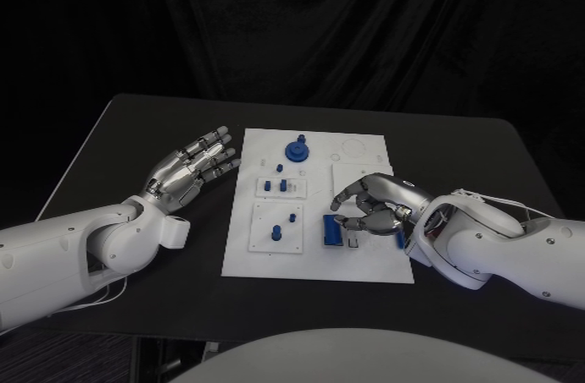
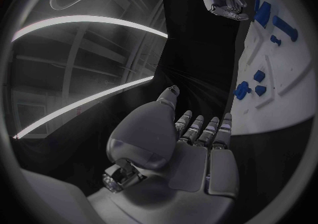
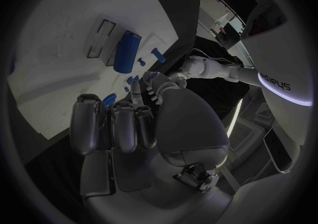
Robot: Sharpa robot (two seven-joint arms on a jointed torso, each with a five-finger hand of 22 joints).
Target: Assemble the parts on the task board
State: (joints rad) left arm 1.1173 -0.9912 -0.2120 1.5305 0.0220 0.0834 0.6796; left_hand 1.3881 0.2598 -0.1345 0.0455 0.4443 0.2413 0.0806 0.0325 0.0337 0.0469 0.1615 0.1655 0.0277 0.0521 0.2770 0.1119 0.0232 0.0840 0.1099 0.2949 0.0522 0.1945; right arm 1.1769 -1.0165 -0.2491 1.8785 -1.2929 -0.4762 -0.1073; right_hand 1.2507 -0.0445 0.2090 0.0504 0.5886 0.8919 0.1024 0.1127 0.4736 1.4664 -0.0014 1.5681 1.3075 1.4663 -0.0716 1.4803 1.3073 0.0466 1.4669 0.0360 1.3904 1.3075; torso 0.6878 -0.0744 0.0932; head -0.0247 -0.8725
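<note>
Two robot hands are over the black tabletop [image 1: 488, 155]. The left robot hand [image 1: 193, 167] hovers open, fingers spread, just beside the task board [image 1: 366, 269]. The right robot hand [image 1: 372, 204] hovers with curled fingers over the board's right part, beside a blue block [image 1: 330, 230]; whether it grasps anything I cannot tell. Small blue parts [image 1: 297, 150] stand on the board.

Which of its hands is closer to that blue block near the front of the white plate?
The right hand: it hovers right beside the blue block. The left hand hangs off the task board's left side.
</note>
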